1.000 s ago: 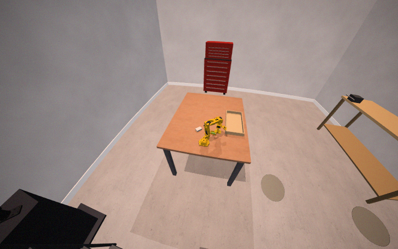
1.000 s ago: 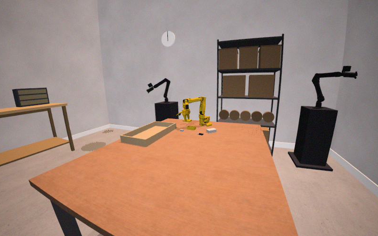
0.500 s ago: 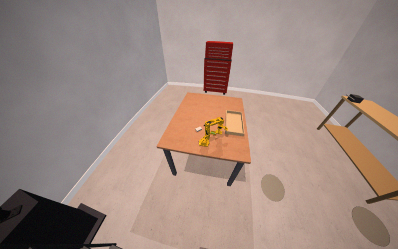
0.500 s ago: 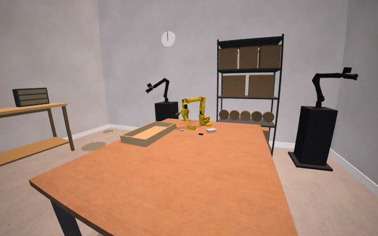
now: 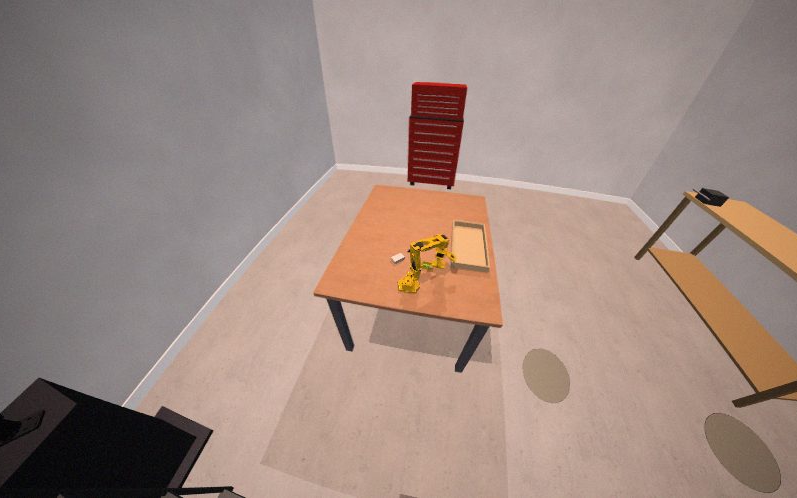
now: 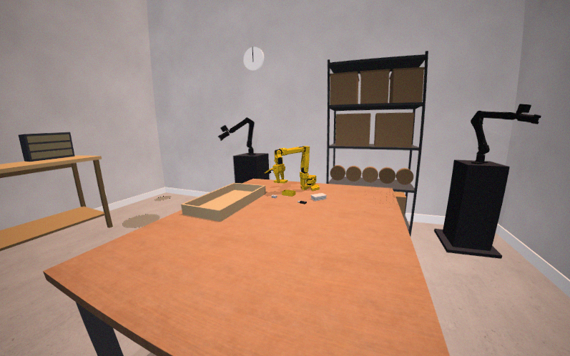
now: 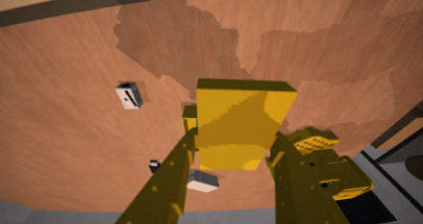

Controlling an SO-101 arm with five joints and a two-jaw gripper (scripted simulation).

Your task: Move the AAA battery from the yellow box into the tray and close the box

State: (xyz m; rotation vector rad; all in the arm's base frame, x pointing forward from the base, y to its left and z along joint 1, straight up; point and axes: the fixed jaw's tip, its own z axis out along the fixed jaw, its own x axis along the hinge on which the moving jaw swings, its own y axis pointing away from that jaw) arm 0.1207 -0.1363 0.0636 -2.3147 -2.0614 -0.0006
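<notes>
Hand (image 7: 231, 149) grips the yellow lid (image 7: 242, 122).
Lid held above the table (image 7: 62, 144); open box (image 7: 188, 117) sits below.

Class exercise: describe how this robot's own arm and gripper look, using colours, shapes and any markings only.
The arm is small and bright yellow, built of blocky, boxy links on a yellow base. Its gripper has two long, flat, olive-yellow fingers dotted with small paler spots. No cables or lettering show.

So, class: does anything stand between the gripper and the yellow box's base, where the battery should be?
Yes. The gripper is shut on the yellow lid, which hangs over the base and hides nearly all of it; no battery shows. A small grey item lies on the table towards the tray.
</notes>
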